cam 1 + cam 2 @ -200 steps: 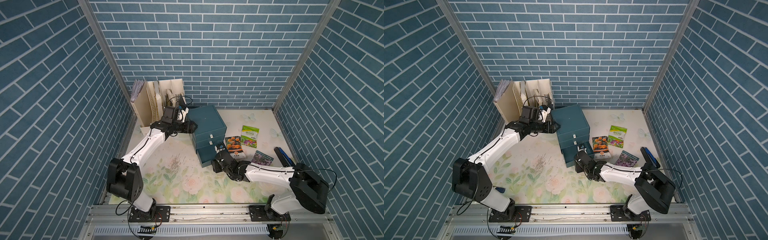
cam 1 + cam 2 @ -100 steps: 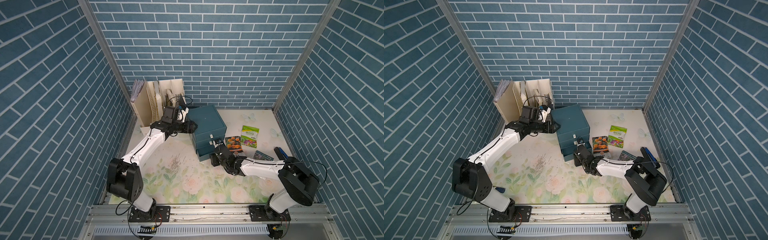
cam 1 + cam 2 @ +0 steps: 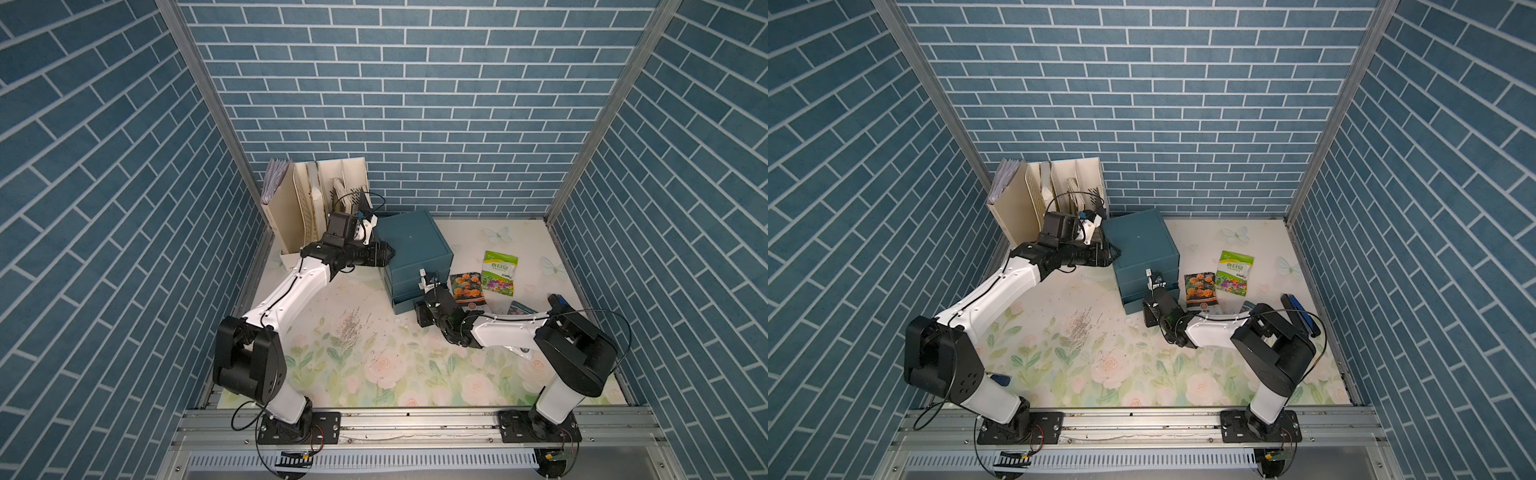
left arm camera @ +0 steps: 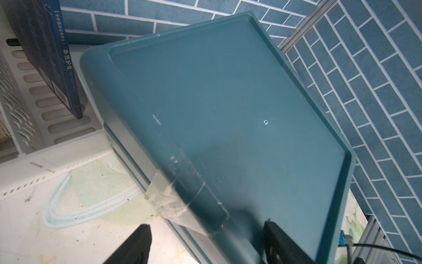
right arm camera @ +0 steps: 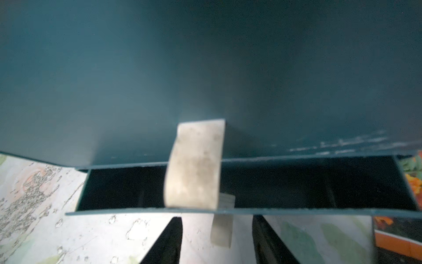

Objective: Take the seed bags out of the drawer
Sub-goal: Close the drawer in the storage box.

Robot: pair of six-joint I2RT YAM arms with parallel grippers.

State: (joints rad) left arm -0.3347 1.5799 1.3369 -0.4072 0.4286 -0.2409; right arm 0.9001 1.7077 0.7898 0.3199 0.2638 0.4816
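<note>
Seed bags all lie out on the floral tabletop (image 3: 374, 365), between the teal cabinet (image 3: 409, 237) and the right edge. The marigold bag (image 3: 467, 286) is just beside the green-white bag (image 3: 498, 272); the pink-purple bag (image 3: 521, 308) is partly hidden by the right arm. The lowest drawer (image 5: 296, 211) stands slightly ajar, and what shows inside is dark and bare. The right gripper (image 5: 217, 218) sits at its front, jaws released either side of the white pull tab (image 5: 221, 228). The left gripper (image 4: 206, 225), jaws spread, straddles the cabinet's top edge. Removal looks done and closing seems in hand; the next move is a square push on the drawer front with the cabinet braced.
</note>
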